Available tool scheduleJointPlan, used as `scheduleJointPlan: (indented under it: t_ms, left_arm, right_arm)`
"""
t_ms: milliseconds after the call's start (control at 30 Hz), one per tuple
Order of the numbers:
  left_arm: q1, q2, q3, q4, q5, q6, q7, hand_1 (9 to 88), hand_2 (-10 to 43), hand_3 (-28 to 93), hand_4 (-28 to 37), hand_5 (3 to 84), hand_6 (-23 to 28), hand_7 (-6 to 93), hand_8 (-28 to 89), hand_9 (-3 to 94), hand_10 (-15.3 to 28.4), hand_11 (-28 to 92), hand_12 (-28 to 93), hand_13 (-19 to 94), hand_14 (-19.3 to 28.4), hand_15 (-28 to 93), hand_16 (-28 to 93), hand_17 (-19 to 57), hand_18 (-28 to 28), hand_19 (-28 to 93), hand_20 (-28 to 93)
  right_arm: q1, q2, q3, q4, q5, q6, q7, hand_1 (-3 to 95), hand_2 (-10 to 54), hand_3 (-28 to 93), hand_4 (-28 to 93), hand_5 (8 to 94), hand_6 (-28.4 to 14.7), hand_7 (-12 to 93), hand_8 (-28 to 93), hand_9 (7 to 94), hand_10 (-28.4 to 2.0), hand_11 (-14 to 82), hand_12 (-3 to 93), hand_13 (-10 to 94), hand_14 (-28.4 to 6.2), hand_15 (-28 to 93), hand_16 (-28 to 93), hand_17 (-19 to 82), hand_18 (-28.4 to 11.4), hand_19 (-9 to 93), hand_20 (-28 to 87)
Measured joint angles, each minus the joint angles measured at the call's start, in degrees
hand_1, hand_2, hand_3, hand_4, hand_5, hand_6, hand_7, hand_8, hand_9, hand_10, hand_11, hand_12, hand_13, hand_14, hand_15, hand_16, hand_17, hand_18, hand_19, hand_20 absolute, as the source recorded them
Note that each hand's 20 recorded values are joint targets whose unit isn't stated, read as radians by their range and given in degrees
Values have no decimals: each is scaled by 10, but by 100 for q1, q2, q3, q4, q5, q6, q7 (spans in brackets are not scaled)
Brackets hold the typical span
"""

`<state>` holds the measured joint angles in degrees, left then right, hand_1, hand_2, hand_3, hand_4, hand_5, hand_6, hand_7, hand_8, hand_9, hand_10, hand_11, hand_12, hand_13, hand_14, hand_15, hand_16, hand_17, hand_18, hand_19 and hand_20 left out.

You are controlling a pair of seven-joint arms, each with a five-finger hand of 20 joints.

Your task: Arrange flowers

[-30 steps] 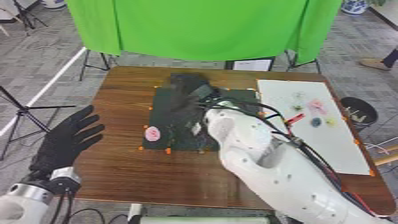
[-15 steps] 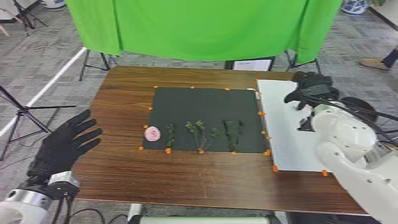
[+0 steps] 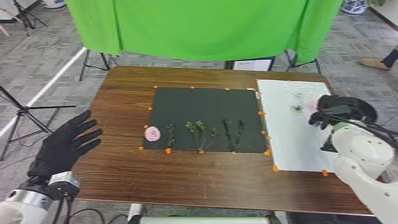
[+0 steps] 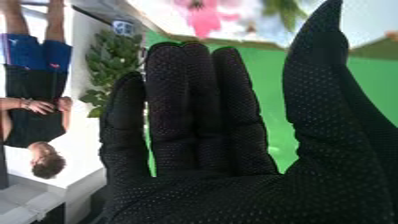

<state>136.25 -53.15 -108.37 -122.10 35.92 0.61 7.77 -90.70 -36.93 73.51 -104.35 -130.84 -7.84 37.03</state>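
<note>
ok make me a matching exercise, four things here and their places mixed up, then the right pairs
Things:
1. pink disc
2. sprigs
3. right hand
4. green cloth

Places:
a. around the right edge of the white board
b. hanging beyond the far edge of the table
c. near the left edge of the dark mat, left of all the greenery on it
d. side by side on the near half of the dark mat

Pairs: 1-c, 2-d, 3-a, 4-b
</note>
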Motion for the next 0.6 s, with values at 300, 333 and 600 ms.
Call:
scheduleJointPlan:
  t_ms: [300, 333, 600]
  left_arm:
    - [1, 5, 2, 1, 0, -8, -42, 241, -18, 699, -283, 273, 43, 187, -105, 230, 114, 195, 176, 170, 162, 322, -1, -101, 202, 390, 109]
    - [2, 5, 3, 1, 0, -8, -42, 241, -17, 699, -283, 273, 43, 187, -105, 230, 114, 195, 177, 170, 162, 322, 0, -101, 202, 389, 109]
    - [4, 2, 26, 1, 1, -8, -44, 241, -17, 700, -283, 273, 43, 187, -105, 230, 115, 195, 177, 170, 161, 323, 1, -101, 202, 389, 109]
  right_arm:
    - [-5, 39, -148, 374, -109, 135, -24, 276, -95, 897, -283, 417, -25, 373, -176, 461, -110, 276, 222, 491, -84, 699, 258, 184, -208, 735, 498]
    - [-4, 40, -154, 395, -106, 135, -31, 276, -95, 897, -283, 411, -28, 371, -175, 456, -112, 277, 224, 490, -83, 708, 260, 184, -208, 735, 499]
    - [251, 38, -492, 630, -87, 175, -126, 286, -95, 893, -283, 407, -22, 379, -175, 479, -107, 288, 223, 509, -74, 719, 258, 188, -205, 736, 498]
